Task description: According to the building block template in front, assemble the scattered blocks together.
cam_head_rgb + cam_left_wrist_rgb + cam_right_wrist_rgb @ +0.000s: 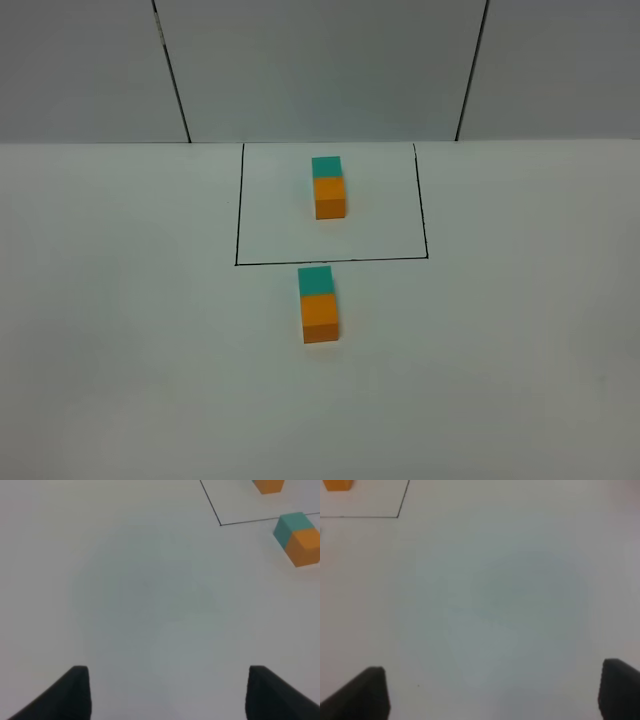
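Looks like you're basically done — the teal block (316, 280) sits flush against the orange block (320, 318) on the bench (120, 330), just outside the framed template (329, 187), matching it. Both arms' jaws stand parted, holding nothing.

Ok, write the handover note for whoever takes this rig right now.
Left tool: open, empty, above bare table, away from the blocks.
Right tool: open, empty, also over bare table.
Template pair sits inside the black frame, teal behind orange.
Loose teal cube and orange cube sit just in front of the frame, touching, teal behind orange, matching the template.
Done: assembly looks complete.
Left: apparently nothing but parking the arms.
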Controlling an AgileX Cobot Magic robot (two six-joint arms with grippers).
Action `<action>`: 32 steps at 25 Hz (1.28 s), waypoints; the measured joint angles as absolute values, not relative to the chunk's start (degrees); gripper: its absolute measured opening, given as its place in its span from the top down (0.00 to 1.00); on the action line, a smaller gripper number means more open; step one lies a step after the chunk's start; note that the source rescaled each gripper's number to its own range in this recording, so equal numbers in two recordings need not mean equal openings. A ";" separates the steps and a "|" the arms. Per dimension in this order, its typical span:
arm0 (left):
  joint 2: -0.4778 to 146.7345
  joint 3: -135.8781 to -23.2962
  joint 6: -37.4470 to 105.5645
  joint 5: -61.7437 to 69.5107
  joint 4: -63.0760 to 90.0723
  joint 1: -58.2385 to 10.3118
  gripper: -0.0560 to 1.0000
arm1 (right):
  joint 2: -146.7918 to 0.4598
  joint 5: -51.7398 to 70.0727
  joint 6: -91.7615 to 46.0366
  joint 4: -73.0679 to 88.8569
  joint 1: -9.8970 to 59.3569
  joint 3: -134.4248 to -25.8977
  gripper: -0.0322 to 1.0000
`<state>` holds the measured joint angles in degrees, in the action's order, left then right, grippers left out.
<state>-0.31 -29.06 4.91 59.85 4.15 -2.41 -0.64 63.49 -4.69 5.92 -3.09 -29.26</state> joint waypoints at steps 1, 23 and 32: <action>-0.31 -29.06 4.91 59.85 4.15 -2.41 0.51 | -0.64 63.49 -4.69 5.84 -3.09 -29.26 0.28; -0.31 -29.06 4.91 59.85 4.15 -2.41 0.51 | -0.64 61.62 -2.10 2.54 0.15 -28.46 0.29; -0.31 -29.06 4.91 59.85 4.15 -2.41 0.51 | -0.64 61.56 -2.05 2.54 0.19 -28.46 0.29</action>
<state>-0.31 -29.06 4.91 59.85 4.15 -2.41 -0.64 61.56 -2.05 2.54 0.19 -28.46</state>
